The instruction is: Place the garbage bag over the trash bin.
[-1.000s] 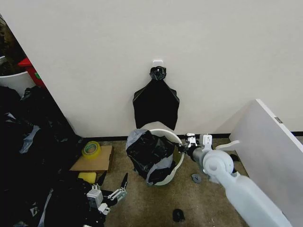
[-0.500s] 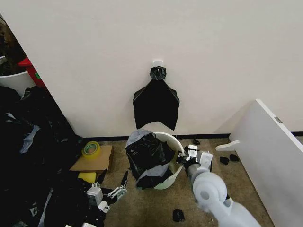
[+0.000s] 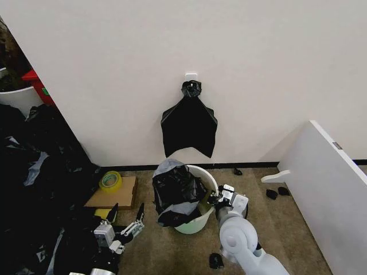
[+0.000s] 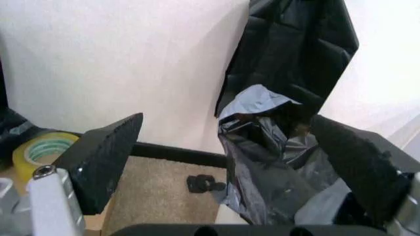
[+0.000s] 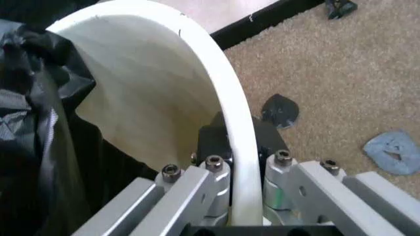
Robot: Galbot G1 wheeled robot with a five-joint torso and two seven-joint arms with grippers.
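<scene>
Since the picture of a second ago, we log the right gripper (image 3: 218, 199) drawn in toward the robot, and the trash bin (image 3: 198, 220) shifted and tilted with it. Item: trash bin, white, on the carpet below a flat black bundle (image 3: 189, 127) hung on the wall; right gripper clamped on its rim (image 5: 237, 142), one finger inside, one outside. Item: garbage bag (image 3: 175, 192), black, crumpled, spilling over the bin's left side. Item: left gripper (image 3: 124, 220), fingers (image 4: 105, 160) spread wide, low at left, now nearer the tape roll (image 3: 110, 180). We read no writing.
</scene>
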